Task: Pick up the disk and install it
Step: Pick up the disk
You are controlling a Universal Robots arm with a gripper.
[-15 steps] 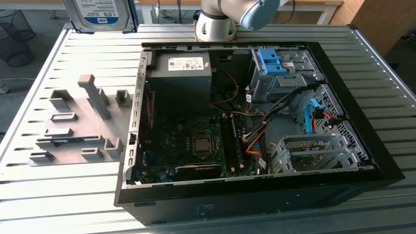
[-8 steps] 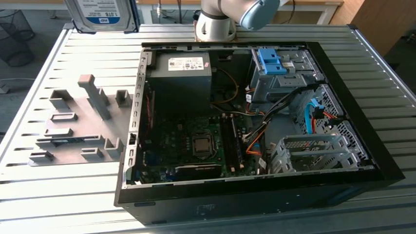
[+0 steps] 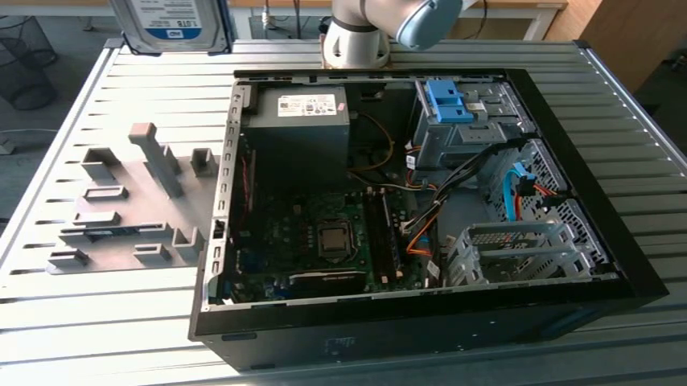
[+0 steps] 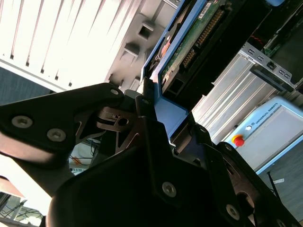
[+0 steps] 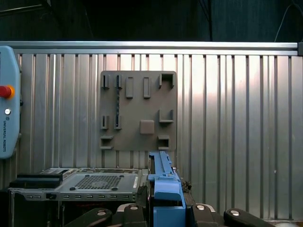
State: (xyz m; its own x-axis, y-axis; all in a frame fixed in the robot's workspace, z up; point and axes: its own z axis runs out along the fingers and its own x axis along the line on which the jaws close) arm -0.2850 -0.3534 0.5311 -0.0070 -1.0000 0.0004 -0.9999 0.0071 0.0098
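Note:
The disk (image 3: 177, 24), silver with a white-and-blue label and a blue frame, hangs upright at the top of the exterior view, above the table's far corner on that view's left. In the second wrist view my gripper (image 4: 163, 118) is shut on the disk's blue frame, and the disk (image 4: 189, 45) shows its green circuit-board side. In the first wrist view the disk (image 5: 163, 175) appears edge-on as a blue strip between the black fingers (image 5: 137, 208) of the gripper (image 5: 165, 210).
An open computer case (image 3: 601, 265) lies on the slatted metal table (image 3: 108, 322), with a blue drive bay (image 3: 451, 104) and silver drive cages (image 3: 516, 249) inside. A grey fixture plate (image 3: 129, 201) lies on the exterior view's left. A teach pendant (image 5: 7, 118) rests nearby.

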